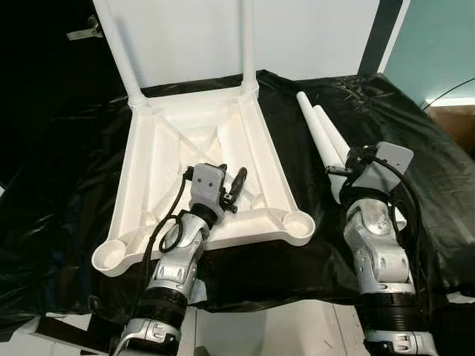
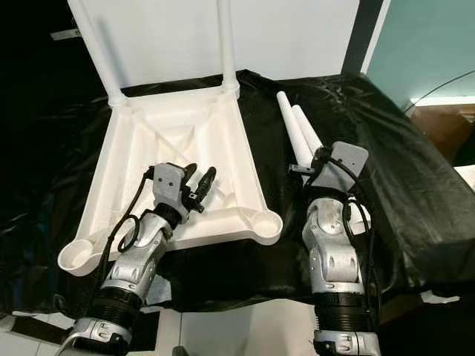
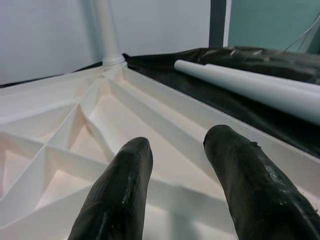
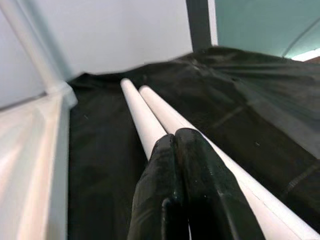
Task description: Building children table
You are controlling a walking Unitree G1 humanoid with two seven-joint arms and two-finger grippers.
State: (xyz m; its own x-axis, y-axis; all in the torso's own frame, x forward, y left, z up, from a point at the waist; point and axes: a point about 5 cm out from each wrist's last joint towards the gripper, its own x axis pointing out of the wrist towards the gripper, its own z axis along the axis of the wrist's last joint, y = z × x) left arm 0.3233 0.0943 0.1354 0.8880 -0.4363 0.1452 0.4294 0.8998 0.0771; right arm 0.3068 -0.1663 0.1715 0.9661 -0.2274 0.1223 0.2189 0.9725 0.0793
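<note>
A white plastic table top [image 1: 167, 141] lies upside down on a black-covered surface. Two white legs [image 1: 119, 44] stand upright in its far corners, and its near corner sockets [image 1: 299, 221] are empty. Two loose white legs [image 1: 320, 130] lie side by side to the right of the table top. My left gripper [image 1: 231, 172] hovers open over the ribbed underside near the front edge, with nothing between its fingers [image 3: 125, 170]. Just above the near ends of the loose legs [image 4: 150, 117] is my right gripper [image 4: 175, 137], its fingers pressed together and holding nothing.
Black plastic sheeting [image 1: 415, 148] covers the whole work surface and drapes over its front edge. A white wall [image 1: 312, 37] rises behind, with a dark post and a teal wall [image 1: 438, 44] at the far right. Pale floor [image 1: 282, 330] shows below the front edge.
</note>
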